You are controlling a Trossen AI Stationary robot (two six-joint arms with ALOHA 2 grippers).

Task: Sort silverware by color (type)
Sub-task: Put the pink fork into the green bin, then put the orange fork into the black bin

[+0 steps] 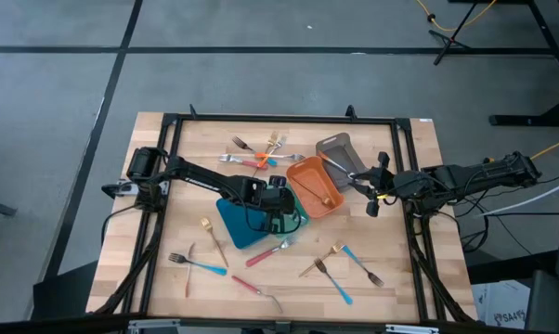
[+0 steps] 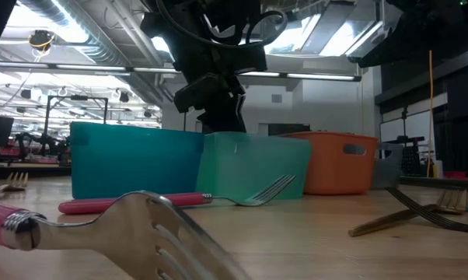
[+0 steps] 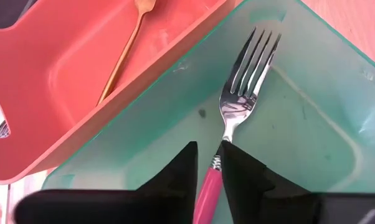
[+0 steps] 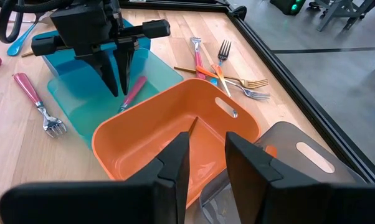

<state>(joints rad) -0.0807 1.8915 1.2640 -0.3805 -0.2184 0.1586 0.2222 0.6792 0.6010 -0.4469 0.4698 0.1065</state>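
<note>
Pink is the handle of the fork (image 3: 228, 134) lying below the left claw (image 3: 207, 180) fingers, seen at the lower middle of the left wrist view. The claw is parted only slightly, with the handle below its fingers and clear of them; it has been let go. The fork's long axis runs straight ahead of the claw, tines pointing away, its head lying on the floor of the teal tray (image 3: 312, 93). In the high view this claw hangs over the teal tray at the middle of the desk (image 1: 428, 278), so the left arm is plainly the nearer one. A straight lift would be judged the coming move. Further right, a gold utensil (image 1: 323, 194) lies in the orange tray (image 1: 303, 172). At the right of the high view the right claw (image 1: 372, 192) is held apart and empty, near the grey tray (image 1: 337, 145).
</note>
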